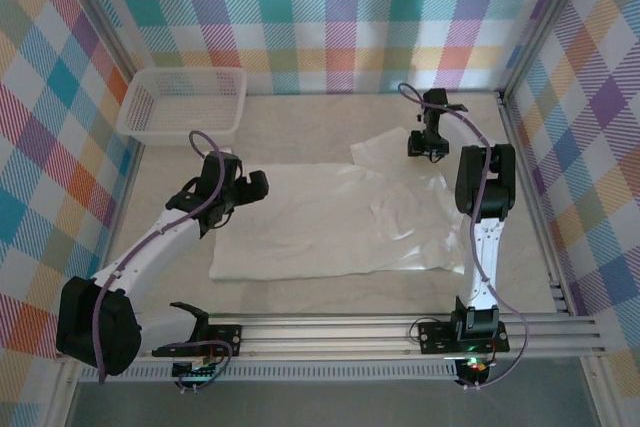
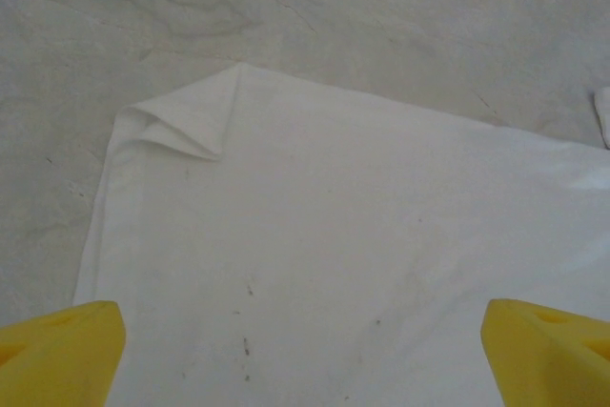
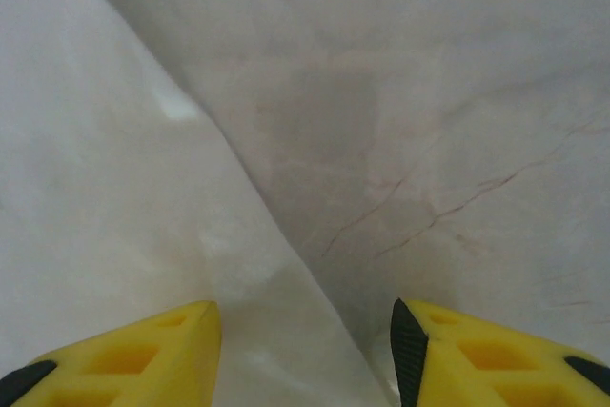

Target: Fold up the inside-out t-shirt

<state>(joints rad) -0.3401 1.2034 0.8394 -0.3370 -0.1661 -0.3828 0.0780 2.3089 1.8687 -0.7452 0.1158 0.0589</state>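
Top external view: you see the inside-out t-shirt [image 1: 330, 217] lying flat across the middle of the table [image 1: 300, 117], its long side running left to right. A looser, wrinkled part reaches toward the far right.
Left gripper: your left gripper [image 1: 256, 185] hangs over the shirt's left end, near its far-left corner.
Left fingers: in the left wrist view its yellow fingers [image 2: 67, 350] sit at the two bottom corners of the picture. They are spread wide, with nothing held between them.
Shirt corner: just ahead of that gripper, one corner [image 2: 191, 126] of the shirt is turned over in a small fold, with bare table beyond it.
Right gripper: your right gripper [image 1: 425, 147] is above the shirt's far-right part.
Right fingers: in the right wrist view the yellow fingers [image 3: 143, 355] stand partway apart. An edge of the fabric runs diagonally down into the gap and nothing is pinched. You cannot tell whether the tips touch the cloth.
Basket: the white mesh basket [image 1: 150, 117] stands at the table's far-left corner, apart from the shirt.
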